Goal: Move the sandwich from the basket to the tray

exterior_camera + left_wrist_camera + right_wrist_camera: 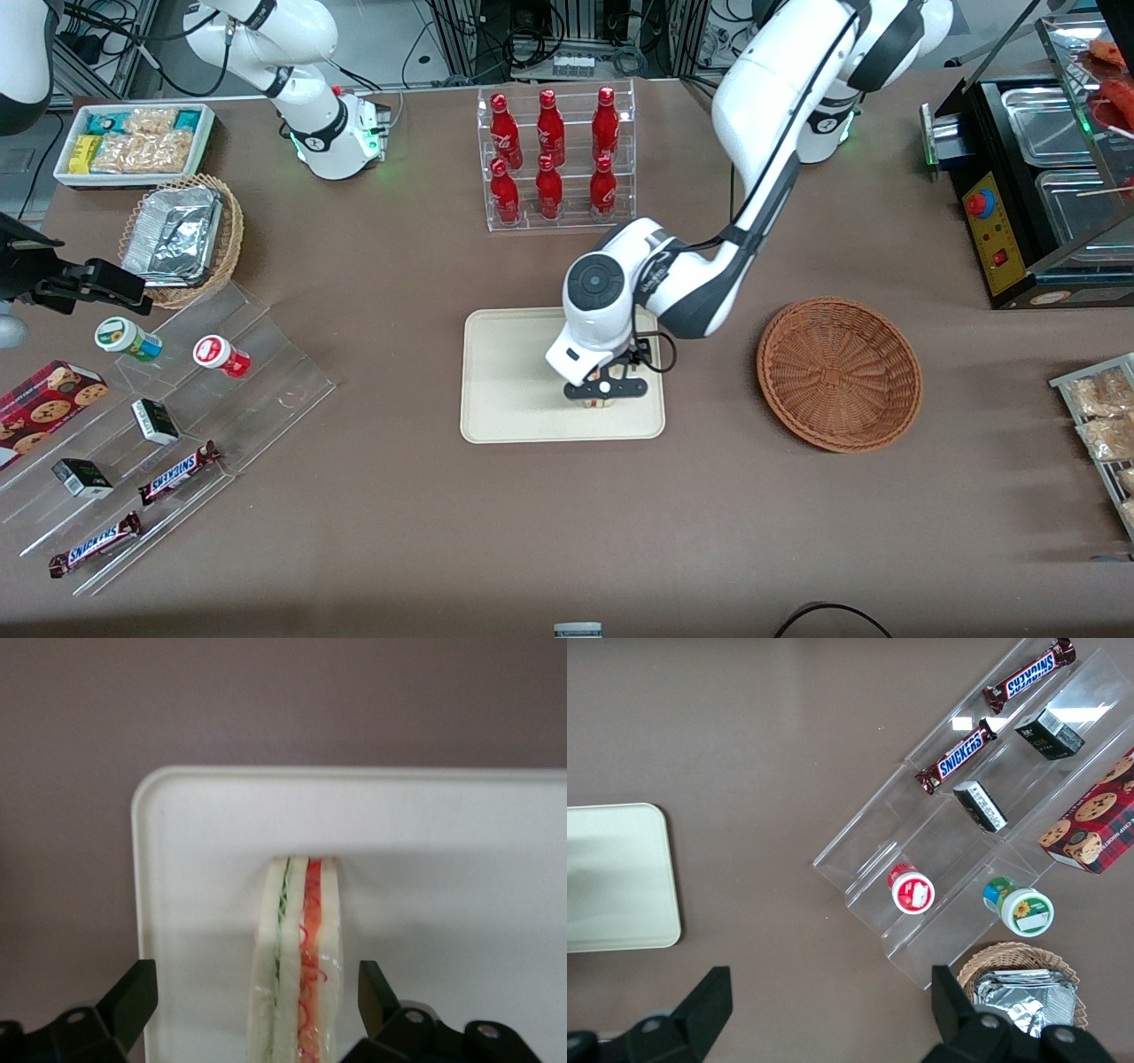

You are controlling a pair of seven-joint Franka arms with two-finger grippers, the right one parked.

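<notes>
The sandwich (297,957) stands on edge on the cream tray (199,859), its green and red filling layers showing between pale bread slices. My left gripper (252,997) is open and is above it, with a gap between each black finger and the bread, narrower on the red-filling side. In the front view the gripper (604,390) hangs low over the tray (509,381), and only a bit of the sandwich (599,401) shows under it. The reddish-brown wicker basket (839,374) stands empty beside the tray, toward the working arm's end of the table.
A clear rack of red bottles (555,159) stands farther from the front camera than the tray. Clear stepped shelves with snacks (168,443), a foil-lined basket (182,237) and a white snack bin (135,142) lie toward the parked arm's end. A black appliance (1036,195) stands at the working arm's end.
</notes>
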